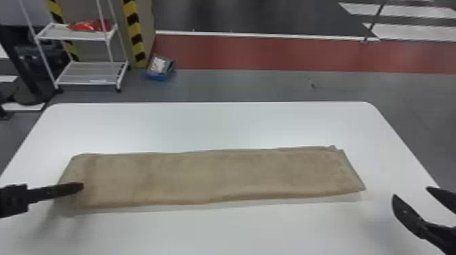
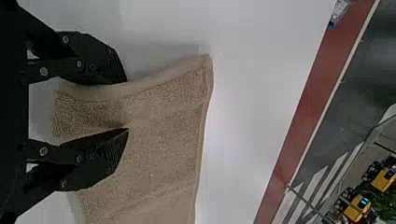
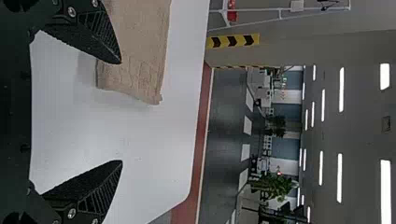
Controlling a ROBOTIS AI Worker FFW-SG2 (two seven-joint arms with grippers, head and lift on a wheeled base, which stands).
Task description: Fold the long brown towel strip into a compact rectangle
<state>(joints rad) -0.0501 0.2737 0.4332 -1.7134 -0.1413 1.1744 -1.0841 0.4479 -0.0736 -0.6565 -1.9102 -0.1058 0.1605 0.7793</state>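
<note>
- Left gripper (image 1: 82, 185) is at the left end of the brown towel strip (image 1: 210, 176), its fingers parted; in the left wrist view, terry cloth lies across the gap between them, one finger overlapping it close to its end edge. Whether the fingers touch the cloth cannot be told.
- Right gripper (image 1: 410, 192) has its fingers spread wide, with the strip's end and bare white between their tips in the right wrist view. It sits beyond the strip's right end, apart from the cloth, towards the right side of the white table (image 1: 217, 125).
- The strip lies lengthwise from left to right across the middle of the table, long and unfolded from end to end. Its right end slants, with a small tuft at the far corner, and its near long edge bows slightly.
- Behind the table at left stands a white rack (image 1: 90, 72) with a red bundle (image 1: 91, 25) on its upper shelf, beside a yellow-and-black striped post (image 1: 135, 37).
- A blue box (image 1: 159, 77) with something silvery in it is on the grey floor near the post, and a red floor band (image 1: 271, 56) runs farther back.
</note>
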